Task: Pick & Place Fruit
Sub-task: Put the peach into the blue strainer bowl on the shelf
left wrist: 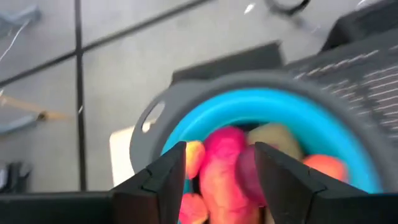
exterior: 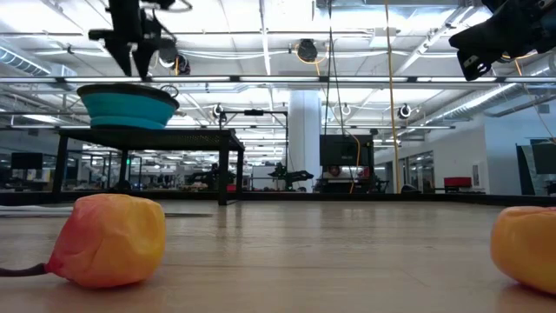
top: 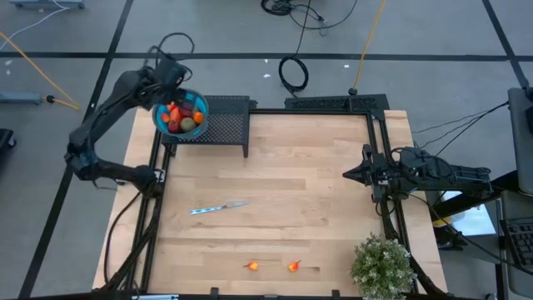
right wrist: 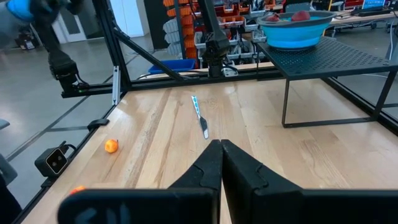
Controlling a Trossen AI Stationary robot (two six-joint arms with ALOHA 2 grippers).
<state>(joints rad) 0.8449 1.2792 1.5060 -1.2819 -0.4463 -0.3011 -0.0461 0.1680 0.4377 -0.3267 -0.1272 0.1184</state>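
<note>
A round blue bowl stands on a black mesh stand at the table's far left corner. Several fruit lie in it, among them a pink-red piece and orange ones. My left gripper hangs open just above the bowl. Its fingers stand apart over the heap and hold nothing. Two small orange fruit rest on the wood near the front edge. My right gripper waits shut at the table's right side, held level above the table.
A slim silver knife lies flat on the table left of centre. A potted green plant stands at the near right corner. Black frame rails run along the table's sides. The knife lies between the stand and the front fruit.
</note>
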